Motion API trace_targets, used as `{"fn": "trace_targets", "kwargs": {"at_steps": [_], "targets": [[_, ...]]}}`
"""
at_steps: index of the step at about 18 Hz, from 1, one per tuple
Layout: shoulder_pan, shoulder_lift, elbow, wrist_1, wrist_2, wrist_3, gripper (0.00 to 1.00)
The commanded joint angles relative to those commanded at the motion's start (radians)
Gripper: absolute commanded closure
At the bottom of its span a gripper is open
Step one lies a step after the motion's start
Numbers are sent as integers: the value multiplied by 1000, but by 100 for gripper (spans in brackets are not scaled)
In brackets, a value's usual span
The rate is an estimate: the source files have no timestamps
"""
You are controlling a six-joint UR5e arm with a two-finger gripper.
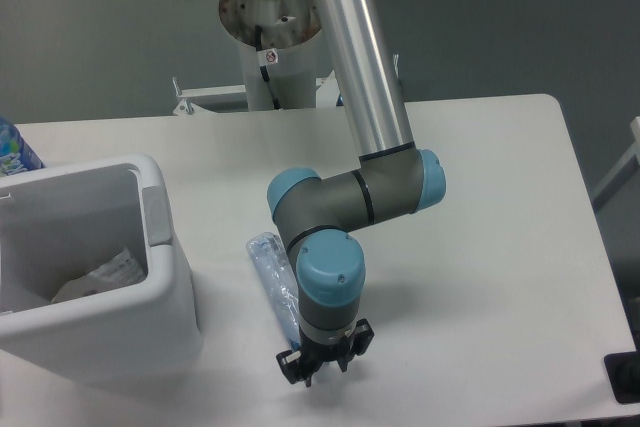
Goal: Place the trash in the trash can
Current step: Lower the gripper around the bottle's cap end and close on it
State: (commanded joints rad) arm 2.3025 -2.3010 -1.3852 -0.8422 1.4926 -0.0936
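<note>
The crushed clear bluish bottle (268, 272) lies on the white table, just right of the trash can, with its near end hidden under the arm's wrist. My gripper (320, 372) points straight down over that near end. Its black fingers (289, 364) look spread, with nothing seen between them. The trash can (160, 217) is a white bin with a thick rim and a grey side tab, at the left. A crumpled white wrapper (105, 275) lies inside it on the bottom.
A blue-and-white labelled bottle (14, 151) stands behind the bin at the far left edge. The arm's base post (272, 47) rises behind the table. A black object (624, 379) sits at the table's front right corner.
</note>
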Motion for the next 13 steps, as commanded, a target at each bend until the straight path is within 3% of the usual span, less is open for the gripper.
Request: {"fn": "trace_targets", "kwargs": {"at_steps": [13], "targets": [[-2, 5, -9, 0, 2, 5, 43]]}}
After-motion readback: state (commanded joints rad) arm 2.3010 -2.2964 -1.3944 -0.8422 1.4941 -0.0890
